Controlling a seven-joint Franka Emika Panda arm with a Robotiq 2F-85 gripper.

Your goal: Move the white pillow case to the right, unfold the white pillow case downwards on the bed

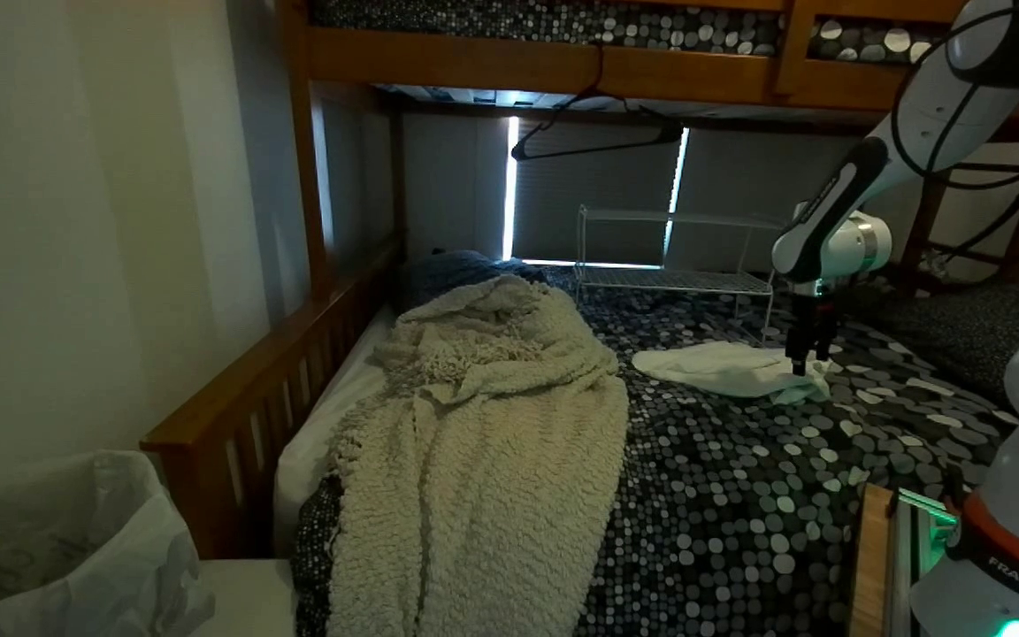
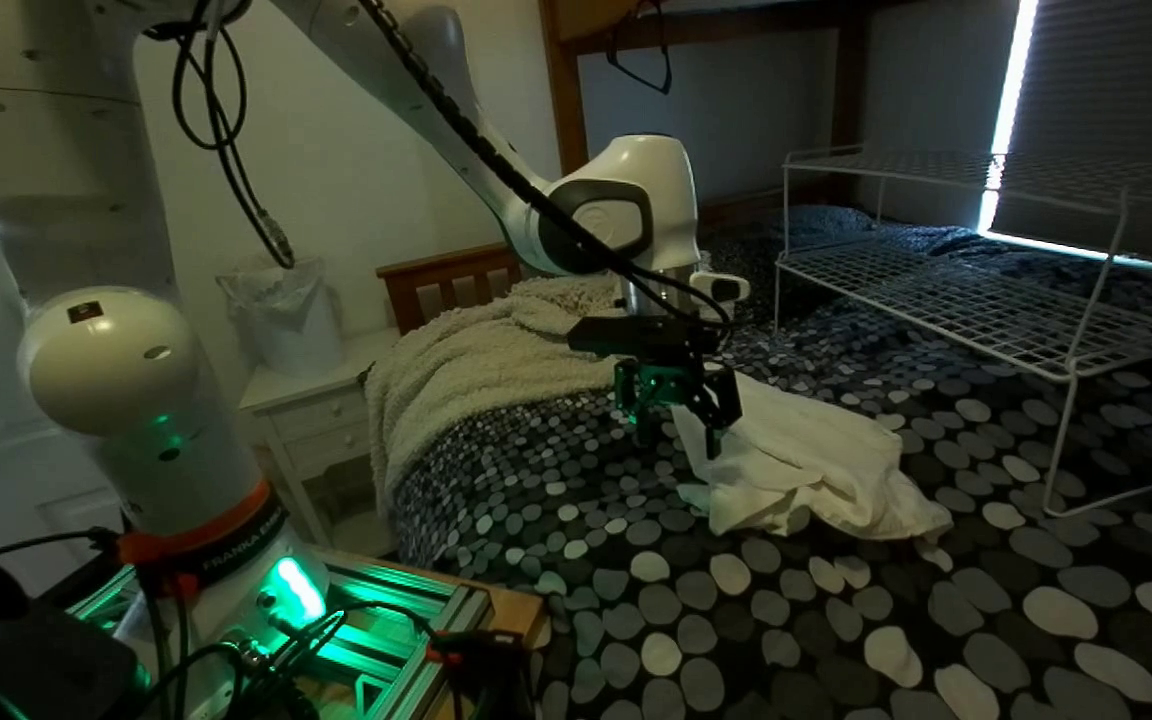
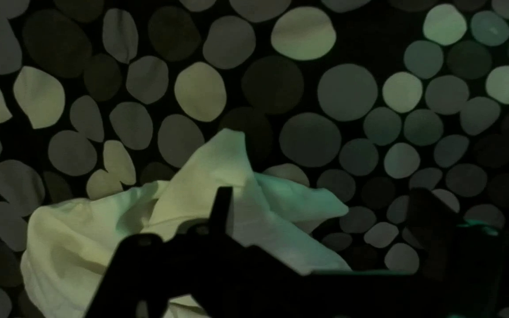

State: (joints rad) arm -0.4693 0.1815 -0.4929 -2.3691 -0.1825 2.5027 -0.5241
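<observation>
The white pillow case lies crumpled and folded on the bed, seen in both exterior views (image 1: 713, 367) (image 2: 816, 465). In the wrist view the pillow case (image 3: 210, 170) has corners pointing up and right; its lower part is hidden behind the gripper. The bed has a dark cover with white and grey dots (image 1: 695, 504) (image 2: 636, 600) (image 3: 276, 84). My gripper (image 2: 677, 445) points down at the pillow case's edge nearest the robot base (image 1: 811, 361). In the wrist view the gripper (image 3: 323, 192) is open and empty, one finger over the cloth, one over the bare cover.
A cream knitted blanket (image 1: 509, 460) (image 2: 496, 370) covers one side of the bed. A white wire rack (image 1: 673, 279) (image 2: 936, 300) stands behind the pillow case. A black hanger (image 1: 598, 152) hangs from the upper bunk. A lined white bin (image 2: 291, 315) stands beyond the bed's end.
</observation>
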